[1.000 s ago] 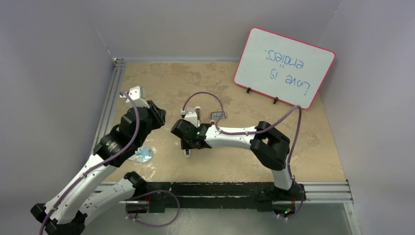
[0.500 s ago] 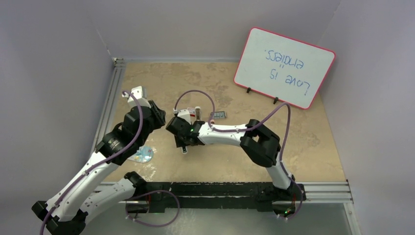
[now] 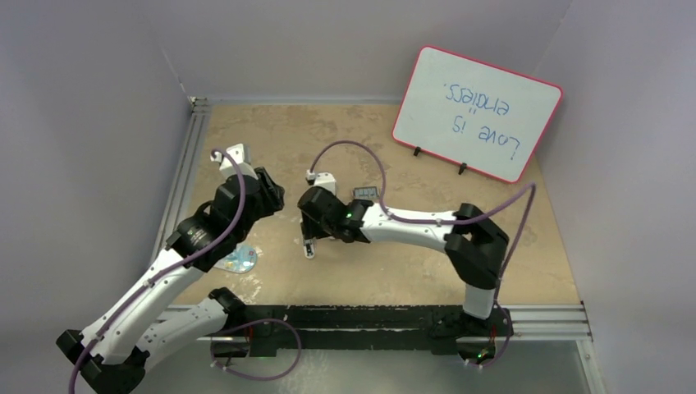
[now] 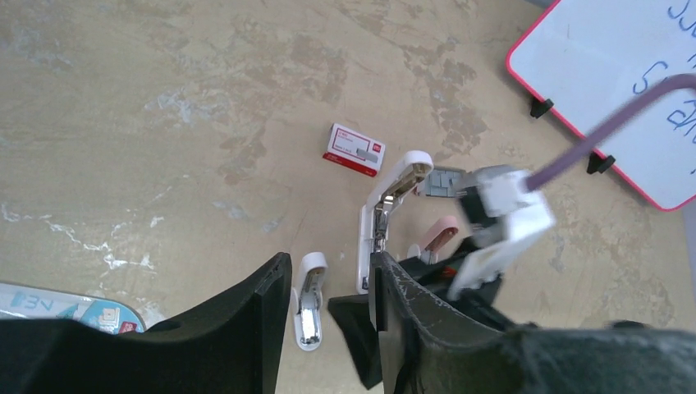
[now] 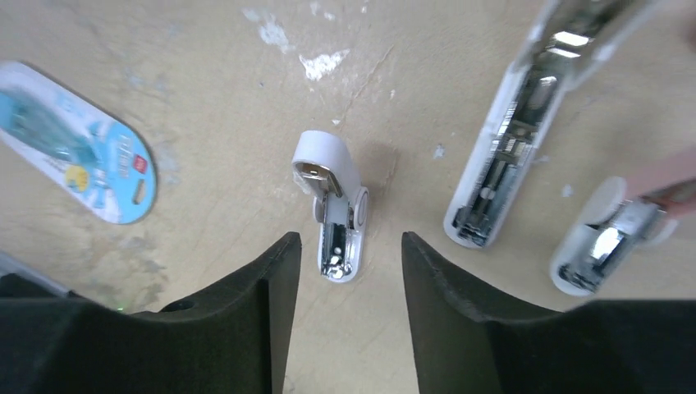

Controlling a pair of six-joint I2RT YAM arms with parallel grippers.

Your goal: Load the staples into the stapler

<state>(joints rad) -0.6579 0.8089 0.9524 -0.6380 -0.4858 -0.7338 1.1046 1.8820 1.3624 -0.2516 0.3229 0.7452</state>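
A long white stapler lies opened out on the table beside a smaller pink-topped one (image 4: 441, 234) (image 5: 611, 238). Silvery staples (image 4: 444, 182) (image 3: 366, 193) rest at the magazine's far tip, and the red staple box (image 4: 354, 150) lies just left of them. A small white stapler lies apart. My right gripper (image 5: 349, 240) (image 3: 312, 236) hangs open just above that stapler. My left gripper (image 4: 328, 263) (image 3: 277, 199) is open beside it, holding nothing.
A blue blister pack (image 5: 82, 156) (image 3: 240, 259) lies to the left near the table's front. A red-framed whiteboard (image 3: 478, 112) stands at the back right. A metal rail (image 3: 182, 176) runs along the left edge. The right arm's purple cable (image 3: 361, 156) loops over the staplers.
Both grippers have opened wider. The right arm's elbow swung out to the right while its gripper stayed over the small white stapler. The left gripper barely moved.
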